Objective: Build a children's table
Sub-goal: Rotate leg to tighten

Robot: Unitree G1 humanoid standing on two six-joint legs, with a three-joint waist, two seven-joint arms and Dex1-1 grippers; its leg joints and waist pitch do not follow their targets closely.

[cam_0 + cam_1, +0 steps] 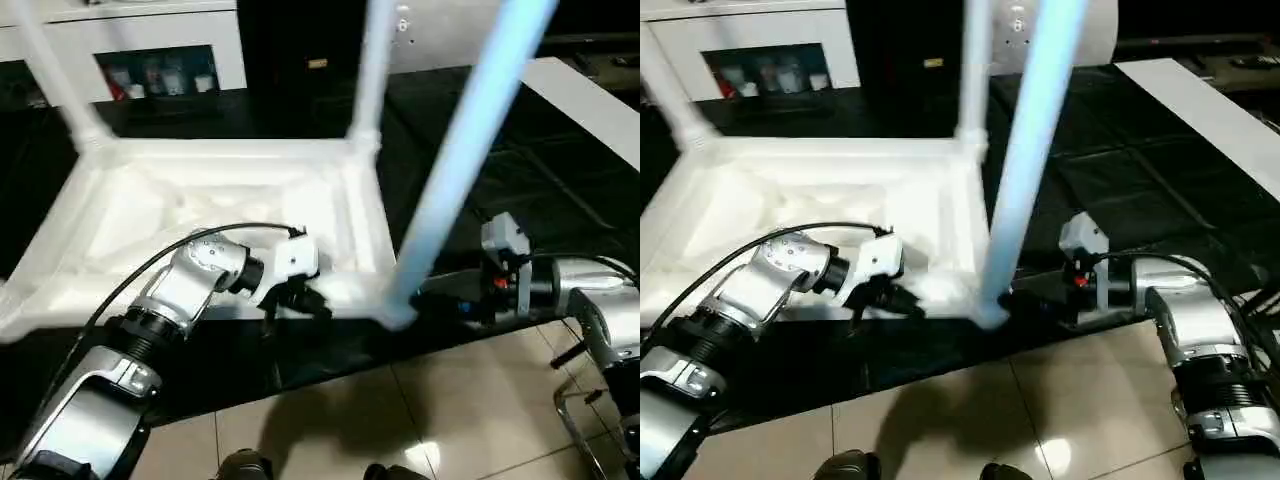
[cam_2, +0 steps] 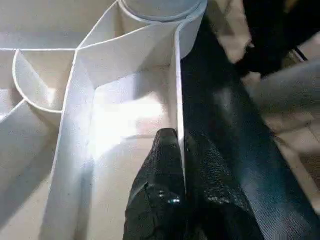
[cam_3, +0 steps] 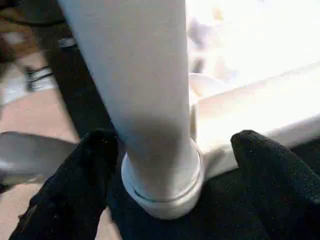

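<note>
Head views: white tabletop (image 1: 200,200) lies underside up on black work table (image 1: 560,160), three legs standing in corner sockets, near-right leg (image 1: 470,150) closest. Left wrist view: left gripper (image 2: 182,165) pinched onto tabletop's thin side wall (image 2: 178,100), one finger each side. Right wrist view: right gripper (image 3: 170,165) spread wide around that leg's base at its socket (image 3: 162,192), fingers (image 3: 270,170) apart from it.
</note>
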